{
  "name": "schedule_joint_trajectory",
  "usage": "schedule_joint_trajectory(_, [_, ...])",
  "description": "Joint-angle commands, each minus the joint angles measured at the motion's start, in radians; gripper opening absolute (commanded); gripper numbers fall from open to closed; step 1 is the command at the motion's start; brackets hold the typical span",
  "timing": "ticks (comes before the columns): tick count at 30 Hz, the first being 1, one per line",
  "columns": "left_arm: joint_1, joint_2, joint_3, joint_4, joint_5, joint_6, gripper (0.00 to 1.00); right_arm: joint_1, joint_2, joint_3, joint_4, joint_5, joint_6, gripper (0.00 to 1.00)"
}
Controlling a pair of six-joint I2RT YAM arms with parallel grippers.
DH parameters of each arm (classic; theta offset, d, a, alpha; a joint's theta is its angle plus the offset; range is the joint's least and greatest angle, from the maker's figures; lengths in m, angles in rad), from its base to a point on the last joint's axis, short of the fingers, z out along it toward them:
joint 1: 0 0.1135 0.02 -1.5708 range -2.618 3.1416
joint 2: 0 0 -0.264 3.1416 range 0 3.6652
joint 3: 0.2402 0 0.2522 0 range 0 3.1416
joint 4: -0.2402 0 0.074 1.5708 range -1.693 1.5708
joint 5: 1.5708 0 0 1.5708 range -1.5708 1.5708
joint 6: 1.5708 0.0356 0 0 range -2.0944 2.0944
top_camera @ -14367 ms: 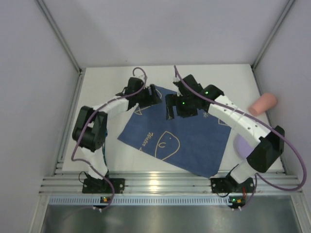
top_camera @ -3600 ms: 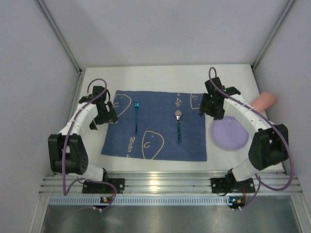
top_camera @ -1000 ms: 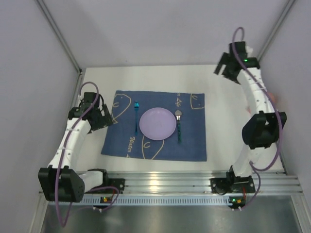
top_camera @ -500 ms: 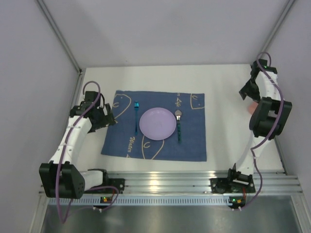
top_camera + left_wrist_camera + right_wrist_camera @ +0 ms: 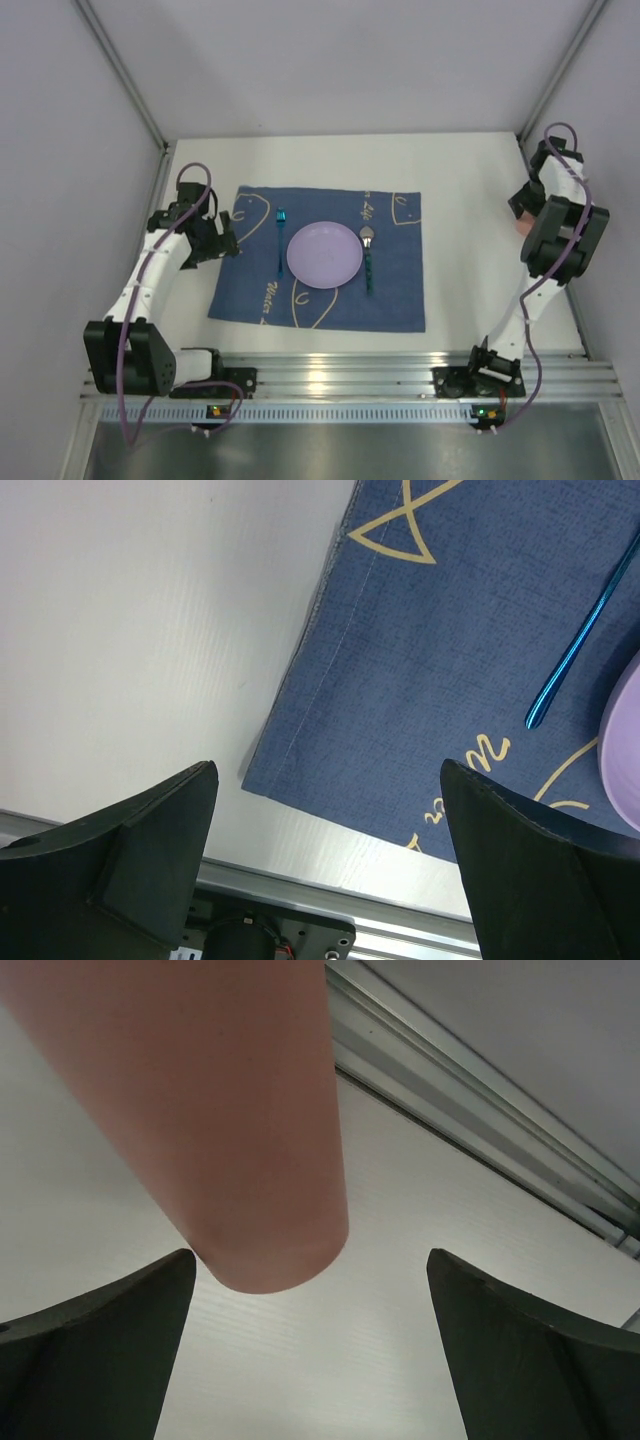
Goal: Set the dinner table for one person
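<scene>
i saw left gripper (image 5: 330, 810) spread wide over mat (image 5: 450, 630) corner | right gripper (image 5: 310, 1300) spread at cup (image 5: 200, 1110), not pinching | plate (image 5: 324, 254) sat on mat, table (image 5: 460, 290)

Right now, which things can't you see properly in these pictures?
Pink cup: in the right wrist view its upper part is cut off by the top edge. In the overhead view it is mostly behind the right arm.
Plate: in the left wrist view only a sliver shows at the right edge.
Fork: in the left wrist view the prongs are cut off by the edge.
Lettering on the mat: too small to read from overhead.
</scene>
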Motion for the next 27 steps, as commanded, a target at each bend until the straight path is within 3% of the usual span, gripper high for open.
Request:
schedule_joint_trajectory(1, [-0.002, 0.02, 0.063, 0.017, -0.007, 0.035, 0.98, -0.006, 0.072, 0.017, 0.072, -0.034, -0.011, 1.0])
schedule_joint_trajectory(18, [-0.005, 0.076, 0.123, -0.024, 0.019, 0.039, 0.98, -0.02, 0.098, 0.04, 0.199, -0.055, -0.112, 1.0])
schedule_joint_trajectory(20, [-0.005, 0.076, 0.12, -0.027, 0.019, 0.042, 0.98, -0.028, 0.112, 0.04, 0.21, -0.069, -0.121, 0.96])
schedule_joint_trajectory(21, [-0.005, 0.075, 0.119, -0.027, 0.017, 0.042, 0.98, -0.031, 0.12, 0.043, 0.214, -0.094, -0.123, 0.92])
schedule_joint_trajectory(23, [-0.007, 0.073, 0.119, -0.029, 0.016, 0.039, 0.98, -0.032, 0.137, 0.044, 0.234, -0.121, -0.141, 0.61])
schedule_joint_trajectory(24, [-0.007, 0.072, 0.119, -0.029, 0.016, 0.036, 0.98, -0.032, 0.141, 0.044, 0.239, -0.138, -0.144, 0.43])
schedule_joint_trajectory(25, [-0.007, 0.07, 0.117, -0.032, 0.016, 0.035, 0.98, -0.032, 0.147, 0.047, 0.244, -0.143, -0.158, 0.16])
schedule_joint_trajectory(27, [-0.007, 0.066, 0.111, -0.03, 0.014, 0.032, 0.98, -0.032, 0.144, 0.047, 0.244, -0.152, -0.159, 0.0])
